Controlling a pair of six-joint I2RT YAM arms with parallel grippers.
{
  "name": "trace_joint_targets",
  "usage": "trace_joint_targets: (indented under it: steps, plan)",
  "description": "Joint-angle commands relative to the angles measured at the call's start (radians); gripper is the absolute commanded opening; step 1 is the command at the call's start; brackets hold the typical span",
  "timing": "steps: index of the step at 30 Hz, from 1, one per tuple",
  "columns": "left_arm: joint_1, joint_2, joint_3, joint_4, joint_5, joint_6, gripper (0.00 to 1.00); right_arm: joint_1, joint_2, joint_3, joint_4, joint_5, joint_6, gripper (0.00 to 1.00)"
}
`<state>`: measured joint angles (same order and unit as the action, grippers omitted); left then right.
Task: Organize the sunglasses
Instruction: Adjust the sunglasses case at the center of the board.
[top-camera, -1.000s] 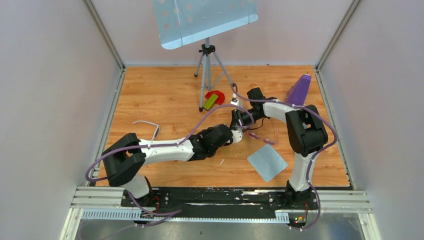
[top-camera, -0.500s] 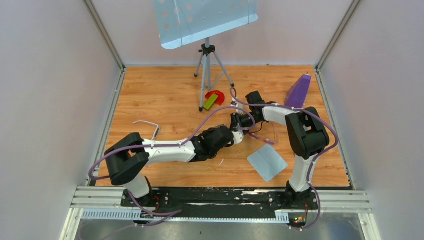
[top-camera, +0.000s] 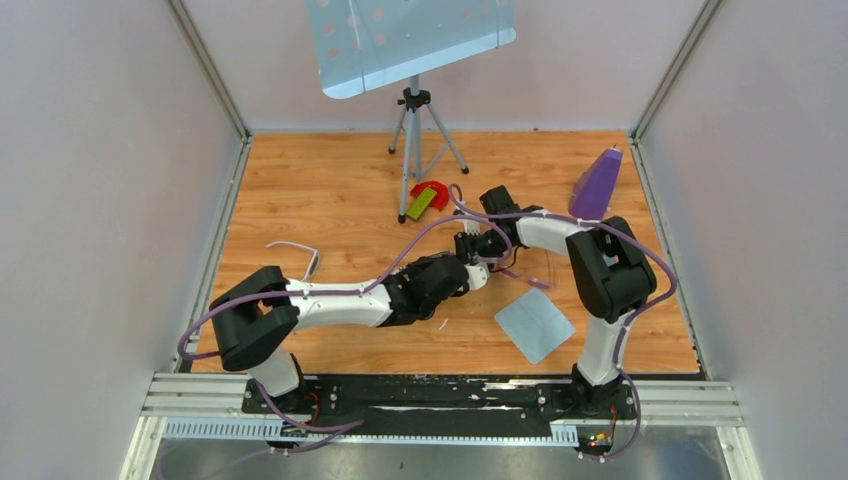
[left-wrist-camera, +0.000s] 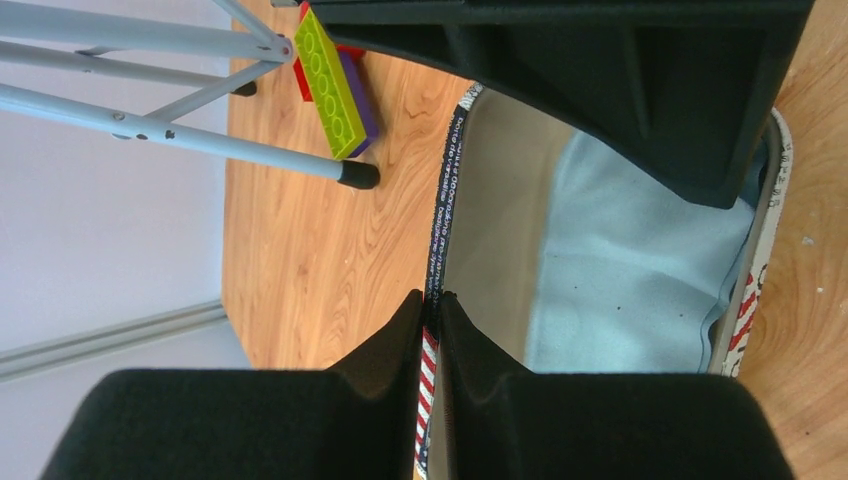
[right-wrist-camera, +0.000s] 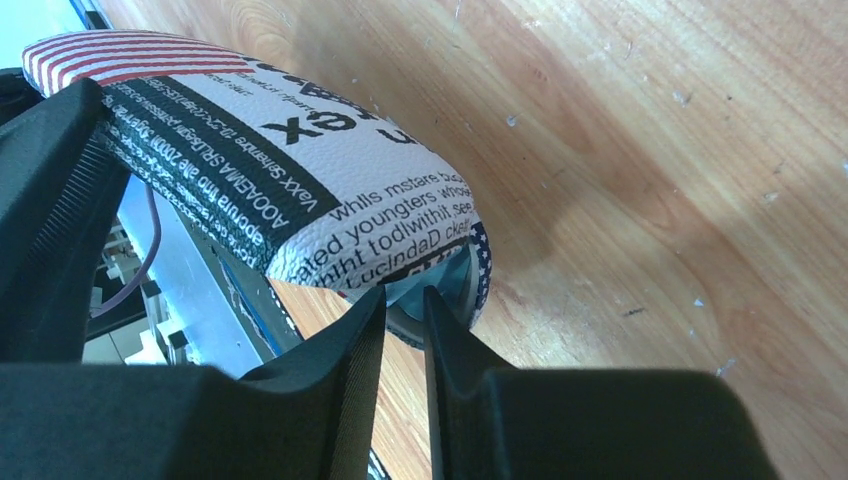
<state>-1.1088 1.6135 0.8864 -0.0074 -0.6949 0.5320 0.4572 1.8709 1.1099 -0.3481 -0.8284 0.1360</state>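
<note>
A printed hard case (right-wrist-camera: 300, 170) stands open between both grippers at the table's middle. Its inside (left-wrist-camera: 490, 200) holds a light blue cloth (left-wrist-camera: 640, 270). My left gripper (left-wrist-camera: 430, 297) (top-camera: 478, 268) is shut on the case's striped rim. My right gripper (right-wrist-camera: 404, 292) (top-camera: 478, 243) is at the case's far end. Its jaws stand a narrow gap apart, tips at the lower rim, with wood showing between them. The sunglasses (top-camera: 527, 278) show only as a faint pale pink shape on the wood just right of the grippers.
A second blue-grey cloth (top-camera: 535, 325) lies near the right arm's base. A green brick (top-camera: 424, 202) (left-wrist-camera: 335, 85) on a red piece sits by the tripod (top-camera: 413, 130). A purple object (top-camera: 598, 182) stands far right, and a thin white curved thing (top-camera: 295, 250) lies left.
The right gripper and wrist have shifted left, closer over the case and the left gripper. The left arm and the case have hardly moved.
</note>
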Motion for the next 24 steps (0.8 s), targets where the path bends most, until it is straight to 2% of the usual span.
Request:
trace_joint_targets:
  steps: [1, 7, 12, 21, 22, 24]
  plan:
    - [-0.006, 0.006, -0.009, 0.053, -0.038, -0.003, 0.0, 0.018, -0.027, 0.02, -0.051, 0.059, 0.013, 0.21]
    - [-0.006, 0.014, -0.008, 0.053, -0.051, -0.007, 0.0, 0.017, -0.037, 0.029, -0.054, 0.065, 0.017, 0.05]
    - [-0.011, 0.028, -0.003, 0.057, -0.072, 0.002, 0.0, 0.018, -0.078, 0.028, -0.075, 0.083, 0.008, 0.0]
    - [-0.024, 0.039, -0.01, 0.075, -0.112, 0.022, 0.0, 0.018, -0.108, 0.017, -0.094, 0.104, 0.001, 0.0]
    - [-0.025, 0.038, -0.009, 0.076, -0.114, 0.024, 0.0, 0.018, -0.103, 0.019, -0.094, 0.102, 0.003, 0.04]
    - [-0.027, 0.033, -0.011, 0.082, -0.12, 0.025, 0.0, 0.019, -0.088, 0.028, -0.096, 0.109, 0.012, 0.18]
